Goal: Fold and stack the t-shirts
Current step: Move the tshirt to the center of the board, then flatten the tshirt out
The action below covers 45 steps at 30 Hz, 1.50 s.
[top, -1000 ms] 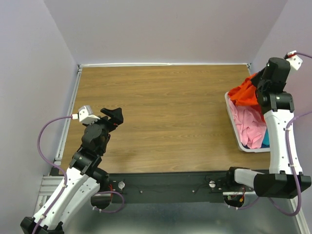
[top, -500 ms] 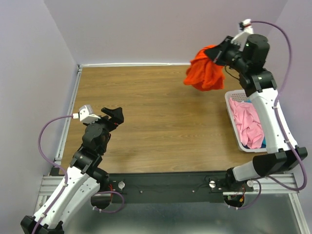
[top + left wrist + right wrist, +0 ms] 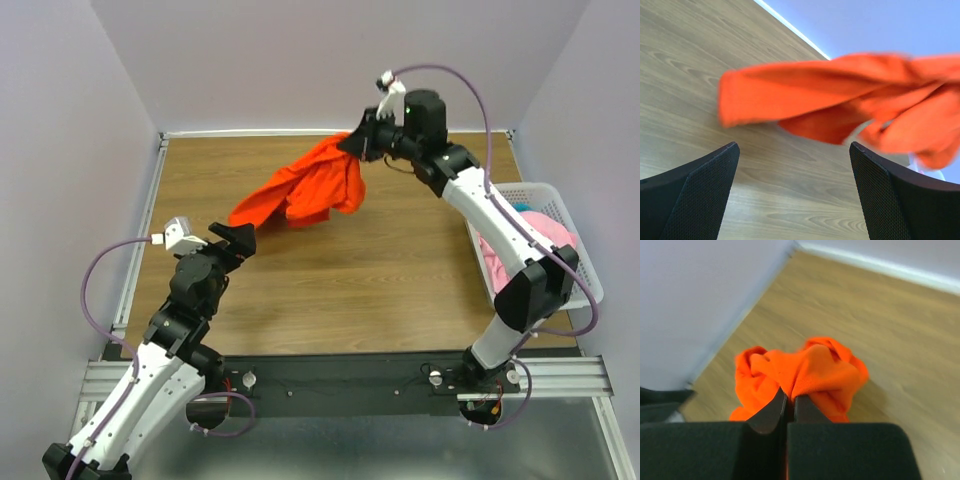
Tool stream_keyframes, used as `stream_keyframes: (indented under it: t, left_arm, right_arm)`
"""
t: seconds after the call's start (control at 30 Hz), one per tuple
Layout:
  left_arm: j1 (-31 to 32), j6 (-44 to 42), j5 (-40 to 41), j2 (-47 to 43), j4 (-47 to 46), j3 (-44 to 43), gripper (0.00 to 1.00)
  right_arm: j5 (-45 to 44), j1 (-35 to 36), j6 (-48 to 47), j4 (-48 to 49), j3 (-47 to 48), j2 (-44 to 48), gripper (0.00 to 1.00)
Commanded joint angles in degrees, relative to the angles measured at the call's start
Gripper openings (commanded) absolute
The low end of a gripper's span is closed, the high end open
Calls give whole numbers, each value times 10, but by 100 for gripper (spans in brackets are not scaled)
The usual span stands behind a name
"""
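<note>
The bright orange-red soft fabric t-shirt [image 3: 305, 190] is hanging from the right pincer [image 3: 353, 147]. It is trailing out below the pincer and off to its left, toward the left pincer [image 3: 237, 236]. Its lower end is swinging in the air, well above the brown wooden table [image 3: 400, 270].

The task is looking barely begun. Nothing is lying folded, no stack is forming, and this shirt is hanging bunched rather than spread flat. A light pink crumpled fabric t-shirt [image 3: 497, 258] is sitting in the white plastic lattice basket [image 3: 556, 200], well away on the right pincer's right side. Spreading, folding and stacking are all remaining to be done, for this shirt and for what is waiting in the basket.

The right pincer is clamping its two fingers tight on a fold of the orange-red cloth, and its wrist view is showing no gap between them. The left pincer is standing wide open, gripping nothing and touching nothing, with the shirt's free end hanging just ahead of its fingers.
</note>
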<state>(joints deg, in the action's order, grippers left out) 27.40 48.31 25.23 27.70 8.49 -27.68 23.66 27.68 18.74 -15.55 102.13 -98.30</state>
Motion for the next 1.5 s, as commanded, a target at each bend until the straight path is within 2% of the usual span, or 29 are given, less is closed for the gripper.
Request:
stream_keyframes:
  t: [0.0,0.1,0.13,0.17,0.2,0.23,0.43,0.63,0.7,0.8,0.97,1.03,1.2,1.3,1.47]
  left_arm:
    - [-2,34,5,-30,35,20,98]
    - [-2,39,10,-47,40,33,98]
    - [-2,42,13,-49,40,37,98]
    - [-2,43,15,-48,35,44,98]
    - [-2,45,14,-46,31,47,98]
    - [-2,45,11,-37,28,51,98]
    - [-2,41,-12,39,-12,61,98]
    - [-3,11,-61,174,-82,43,98]
    - [-3,-12,-83,244,-123,17,98]
    - [-4,-32,-98,303,-153,-14,95]
    - [-12,-57,-96,446,-139,-92,89]
    - [-14,-65,-106,493,-138,-107,83]
    - [-15,-68,-104,557,-132,-145,75]
    - [-16,-57,-65,581,-114,-158,75]
    - [-16,-58,-51,608,-96,-171,70]
  right_arm:
    - [-220,-4,-79,3,-215,71,9]
    - [-359,-12,-85,2,-299,81,24]
    - [-378,-17,-77,1,-334,80,46]
    - [-409,-19,-70,1,-351,80,58]
    - [-422,-20,-50,0,-363,82,81]
    - [-429,-20,-40,1,-382,86,100]
    - [-416,-20,38,0,-429,140,100]
    - [-420,-20,103,-3,-518,199,100]
    - [-404,-20,141,-3,-549,223,100]
    - [-376,-20,161,-3,-574,239,100]
    - [-355,-20,177,-4,-608,248,100]
    - [-348,-20,187,-3,-618,255,100]
    - [-357,-19,190,-3,-638,273,100]
    - [-355,-19,190,-3,-640,280,100]
    - [-362,-20,181,-4,-640,283,100]
